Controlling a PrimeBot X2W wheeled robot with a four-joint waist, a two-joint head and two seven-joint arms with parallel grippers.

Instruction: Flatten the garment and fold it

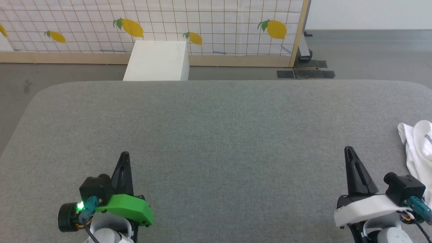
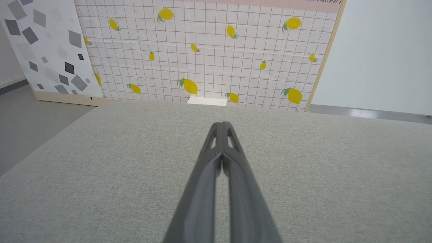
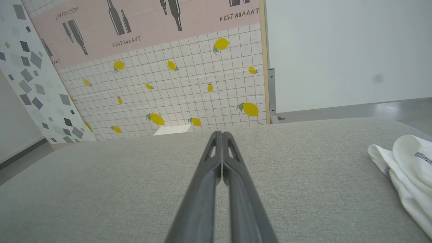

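Black left end effector (image 1: 125, 154), closed, tips forward.

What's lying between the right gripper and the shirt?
Nothing: only bare grey tabletop separates the right gripper from the shirt. The head and right wrist views both show it.
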